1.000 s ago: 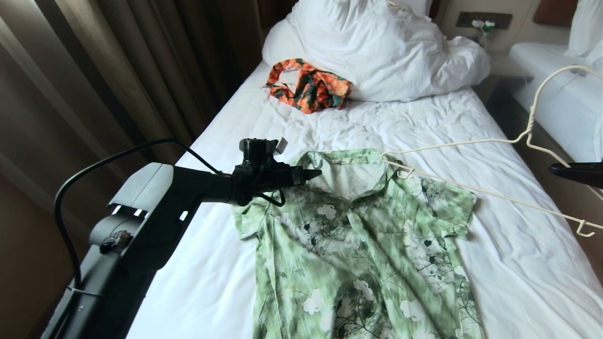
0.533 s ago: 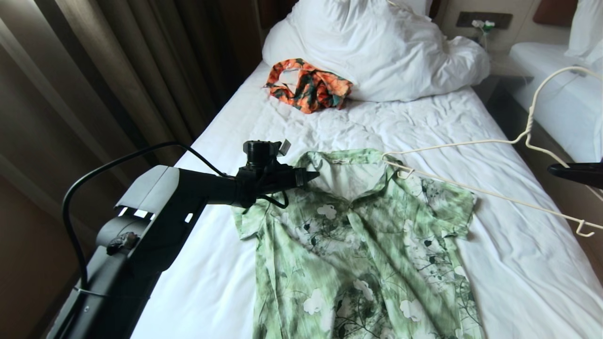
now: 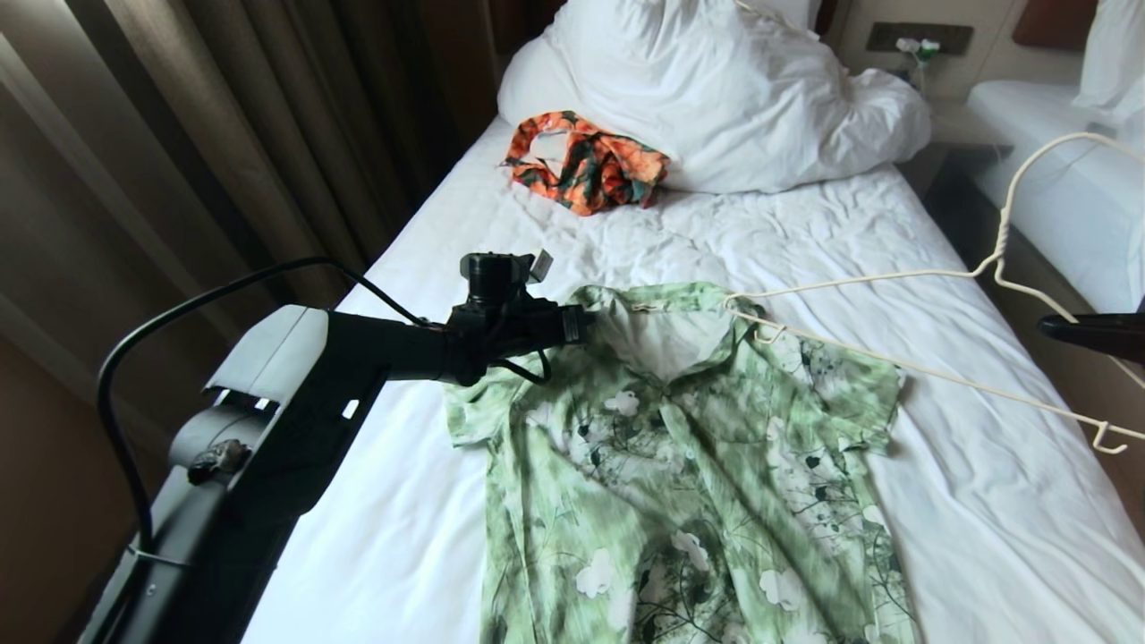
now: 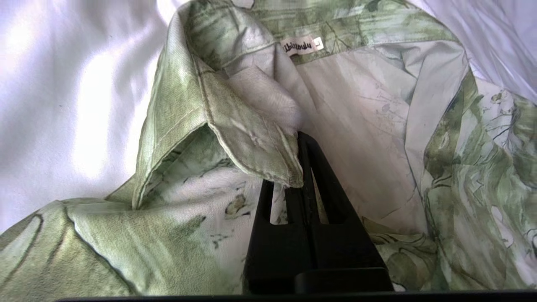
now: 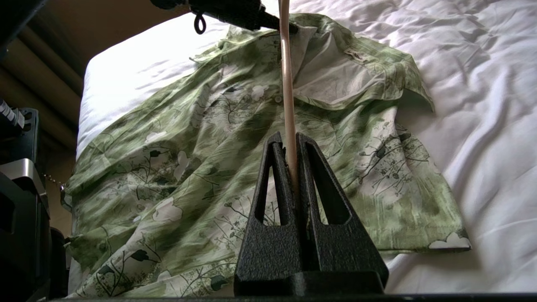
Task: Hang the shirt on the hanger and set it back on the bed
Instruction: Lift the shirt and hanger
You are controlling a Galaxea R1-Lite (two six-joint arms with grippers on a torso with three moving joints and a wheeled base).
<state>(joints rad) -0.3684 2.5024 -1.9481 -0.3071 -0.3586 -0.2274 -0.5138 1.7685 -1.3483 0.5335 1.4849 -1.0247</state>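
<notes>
The light green flower-printed shirt point(image 3: 689, 465) lies flat on the white-sheeted bed point(image 3: 966, 501). The left gripper point(image 4: 300, 138) pinches its collar; the right gripper point(image 5: 290, 144), fingers pressed together, clamps the cream wire hanger point(image 3: 903, 367). The hanger's near tip touches the neck opening, its long axis pointing across toward the pinched collar.

I see bare white sheet point(image 3: 429, 501) beside my left gripper point(image 3: 586, 324) | thin cream wire hanger point(image 3: 894, 365) bars the way beyond it

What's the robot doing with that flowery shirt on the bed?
It's getting ready to hang it up. The left gripper is pinching the collar of the green shirt, which lies flat on the bed. The right gripper holds the wire hanger, one end at the neck opening.
</notes>
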